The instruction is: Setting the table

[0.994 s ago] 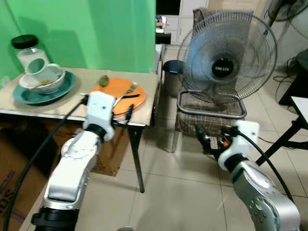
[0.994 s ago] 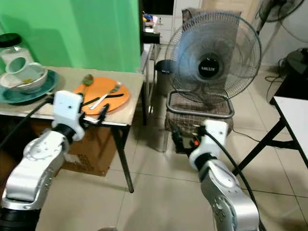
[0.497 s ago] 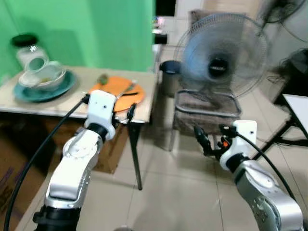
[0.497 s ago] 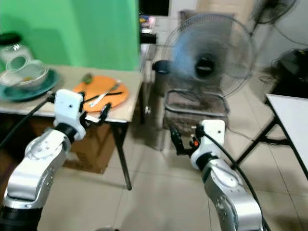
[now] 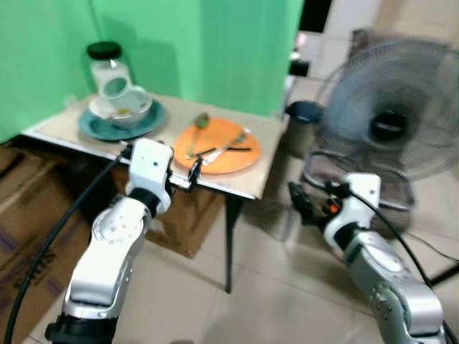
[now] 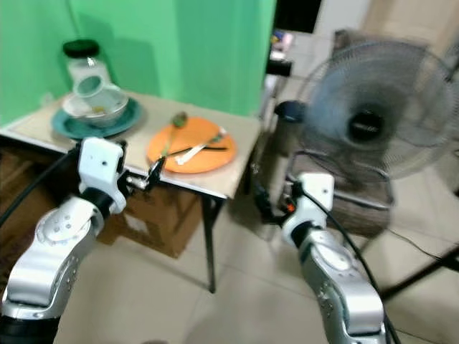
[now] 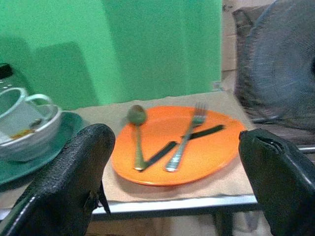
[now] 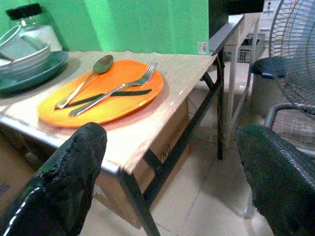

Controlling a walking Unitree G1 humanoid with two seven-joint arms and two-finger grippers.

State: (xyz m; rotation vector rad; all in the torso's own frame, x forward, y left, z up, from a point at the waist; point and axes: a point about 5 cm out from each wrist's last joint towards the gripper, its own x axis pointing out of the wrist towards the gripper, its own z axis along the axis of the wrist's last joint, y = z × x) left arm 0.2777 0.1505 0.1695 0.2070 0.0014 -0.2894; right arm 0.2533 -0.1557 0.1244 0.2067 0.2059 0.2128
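Left gripper (image 5: 192,170) jaws wide, empty, at the bench (image 5: 269,136) front edge. Right gripper (image 5: 296,203) jaws wide, empty, over the floor off the bench corner. Orange plate (image 5: 219,149) just past the left gripper, carrying spoon (image 7: 136,132) at 10 o'clock, fork (image 7: 186,136) centre. Teal plate (image 5: 97,126) with bowl (image 5: 136,113) and cup (image 5: 115,89) at 9 o'clock of it; jar (image 5: 105,63) behind. Fan (image 5: 391,122) far at 3 o'clock.

The fan (image 5: 391,122) is blurred and cut off at the right edge; the jar (image 7: 4,73) is cut off.
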